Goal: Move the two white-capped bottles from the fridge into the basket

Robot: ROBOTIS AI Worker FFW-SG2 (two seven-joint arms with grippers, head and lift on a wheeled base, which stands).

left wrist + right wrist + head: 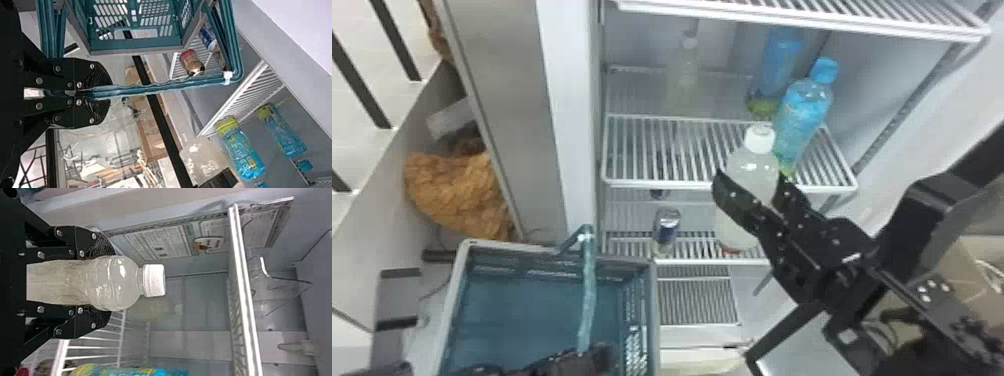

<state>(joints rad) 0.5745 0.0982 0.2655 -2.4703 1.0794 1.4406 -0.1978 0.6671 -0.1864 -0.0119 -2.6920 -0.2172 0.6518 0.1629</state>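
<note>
Centre-right, the right gripper [751,184] clasps a likely slick bottle [754,167], best held mid-body; lower left, the left gripper [105,93] pinches the basket handle [588,295].

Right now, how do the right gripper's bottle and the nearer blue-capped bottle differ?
The held bottle has a white cap, the blue-capped bottle a blue one. The held bottle looks pale; the blue-capped bottle mostly blue. The held bottle is in the right gripper; the blue-capped bottle stands on a shelf. Both are capped.
</note>
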